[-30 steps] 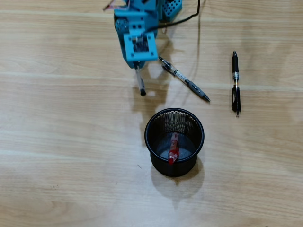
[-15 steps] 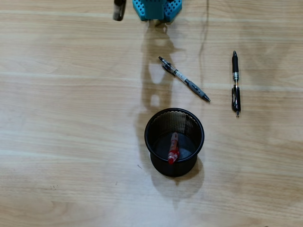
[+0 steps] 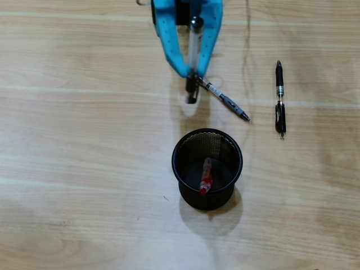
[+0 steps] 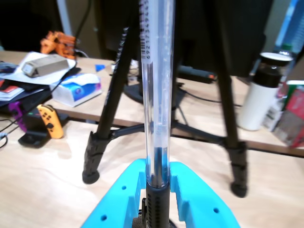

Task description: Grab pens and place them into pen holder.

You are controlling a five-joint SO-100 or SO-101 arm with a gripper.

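Clear pen (image 3: 193, 59) in pincer (image 3: 191, 76), tripod (image 4: 114, 95) behind.

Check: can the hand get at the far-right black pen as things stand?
Probably not yet. The hand is shut on a clear pen, so it must drop that in the holder first. The black pen itself lies in the open.

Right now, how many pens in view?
4: red pen inside the pen holder, clear pen clamped in the tool, two black pens lying on the table.
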